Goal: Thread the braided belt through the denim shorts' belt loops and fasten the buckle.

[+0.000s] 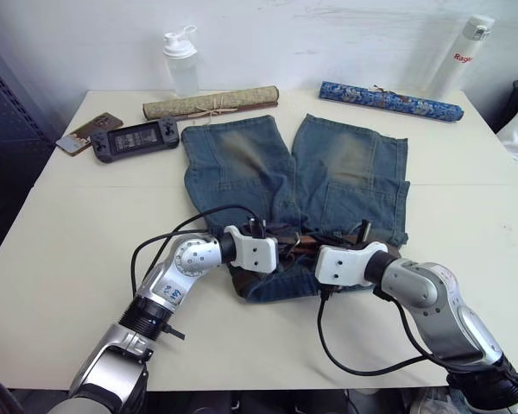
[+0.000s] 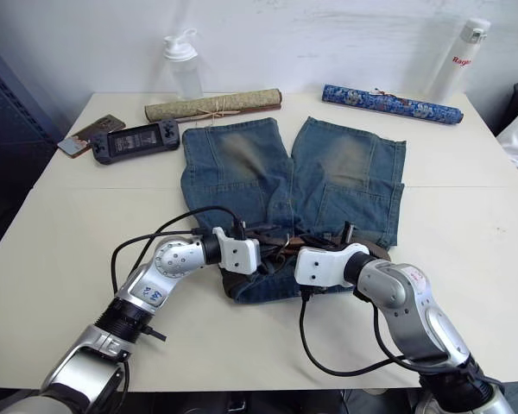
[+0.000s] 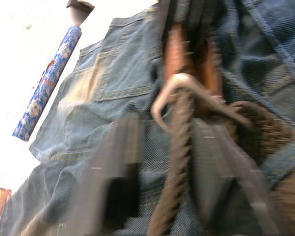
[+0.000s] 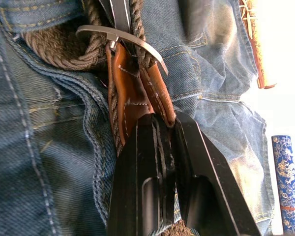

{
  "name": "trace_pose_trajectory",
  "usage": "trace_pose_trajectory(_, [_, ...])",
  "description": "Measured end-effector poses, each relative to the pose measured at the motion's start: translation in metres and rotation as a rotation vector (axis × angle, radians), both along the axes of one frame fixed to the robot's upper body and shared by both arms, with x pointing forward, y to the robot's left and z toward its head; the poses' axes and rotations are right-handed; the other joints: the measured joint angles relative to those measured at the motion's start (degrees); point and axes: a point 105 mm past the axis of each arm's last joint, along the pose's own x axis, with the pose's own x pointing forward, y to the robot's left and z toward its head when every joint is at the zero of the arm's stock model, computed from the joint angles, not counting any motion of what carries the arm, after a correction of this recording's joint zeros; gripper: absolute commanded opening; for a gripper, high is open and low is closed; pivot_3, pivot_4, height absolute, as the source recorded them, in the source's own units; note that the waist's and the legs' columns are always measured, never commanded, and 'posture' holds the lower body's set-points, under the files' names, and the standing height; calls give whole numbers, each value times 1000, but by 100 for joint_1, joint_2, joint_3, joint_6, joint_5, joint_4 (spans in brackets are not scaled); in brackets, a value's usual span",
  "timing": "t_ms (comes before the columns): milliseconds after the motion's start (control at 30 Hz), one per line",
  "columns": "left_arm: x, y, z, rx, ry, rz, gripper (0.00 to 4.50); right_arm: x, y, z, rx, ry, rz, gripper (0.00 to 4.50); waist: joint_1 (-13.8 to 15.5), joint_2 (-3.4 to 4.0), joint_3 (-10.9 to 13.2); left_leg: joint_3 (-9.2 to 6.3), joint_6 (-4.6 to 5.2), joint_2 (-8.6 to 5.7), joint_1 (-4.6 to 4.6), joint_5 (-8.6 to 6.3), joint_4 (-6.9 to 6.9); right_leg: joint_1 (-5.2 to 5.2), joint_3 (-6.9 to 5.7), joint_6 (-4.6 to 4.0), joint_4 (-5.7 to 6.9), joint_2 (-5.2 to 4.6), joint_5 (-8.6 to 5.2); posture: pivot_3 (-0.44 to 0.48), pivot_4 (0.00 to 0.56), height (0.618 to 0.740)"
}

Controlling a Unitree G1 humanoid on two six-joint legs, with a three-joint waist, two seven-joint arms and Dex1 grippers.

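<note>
At the denim shorts' waistband, the right end effector clamps the stiff leather by the buckle; the left end effector straddles the limp braided belt, fingers apart.

Table cream, set against white wall. Along far edge: clear shaker bottle with white flip lid, upright; tan rolled scroll tied with string, lying just in front of it; blue patterned rolled scroll lying to its right; white bottle (red lettering, unreadable) upright at far right corner. Far left: black handheld game console flat, phone just beside it, near table's edge.
</note>
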Motion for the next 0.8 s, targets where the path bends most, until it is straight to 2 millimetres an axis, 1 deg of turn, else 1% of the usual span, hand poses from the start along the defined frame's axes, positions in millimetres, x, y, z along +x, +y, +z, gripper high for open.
trace_pose_trajectory(133, [-12, 23, -2, -100, 208, 19, 2491, -1, 2, 1, 12, -9, 4, 0, -28, 0, 2, 0, -4, 7, -1, 0, 0, -3, 0, 0, 3, 4, 0, 0, 150, 717])
trace_pose_trajectory(200, [-16, 40, 1, -140, 311, 32, 2491, -1, 3, 2, 18, -16, 7, 0, -59, -1, 3, -1, -7, 10, 0, 0, 0, -3, 1, 0, 1, 4, 0, 0, 150, 717])
trace_pose_trajectory(233, [-17, 52, 3, -153, 368, 49, 2491, -1, 3, 3, 20, -22, 11, 0, -74, 0, 3, -1, -9, 10, -1, 1, -1, -3, 0, -1, 0, 5, -1, 0, 150, 717])
trace_pose_trajectory(300, [-19, 69, 3, -180, 465, 77, 2491, -1, 3, 3, 22, -27, 13, 0, -72, 0, 3, -2, -9, 8, -1, 1, -2, -3, 0, 0, -1, 5, -1, 0, 150, 717])
trace_pose_trajectory(367, [-22, 74, 1, -220, 568, 75, 2491, -1, 4, 4, 28, -33, 12, 0, -58, 0, 4, -2, -9, 5, -1, 0, -2, -2, 1, 1, -1, 5, -2, 0, 150, 717])
trace_pose_trajectory(433, [-23, 74, -1, -257, 646, 70, 2491, -1, 4, 5, 31, -36, 13, 0, -44, -4, 6, -2, -9, 5, -2, 0, -2, -2, 3, 1, -2, 5, -2, 0, 150, 717])
trace_pose_trajectory(567, [-20, 72, 6, -376, 746, 64, 2491, -2, 5, 5, 31, -42, 22, 0, -46, -5, 6, -1, -10, 6, -2, 0, -2, -3, 6, 1, -1, 6, -2, 0, 150, 717])
trace_pose_trajectory(667, [-20, 68, 9, -407, 776, 56, 1629, -2, 6, 6, 40, -41, 29, 0, -65, -5, 6, -1, -11, 6, -2, 0, -2, -3, 7, 1, -1, 7, -2, 0, 150, 717])
trace_pose_trajectory(767, [-23, 65, 13, -419, 788, 33, 205, -2, 2, 8, 70, -33, 20, 0, -75, -5, 7, -1, -12, 6, -2, 0, -3, -4, 9, 1, -2, 7, -2, 0, 150, 717])
trace_pose_trajectory(800, [-25, 63, 15, -418, 786, 19, 93, -1, -3, 11, 86, -35, 7, 0, -75, -6, 7, -1, -12, 6, -2, 0, -3, -3, 10, 1, -1, 7, -2, 0, 150, 717])
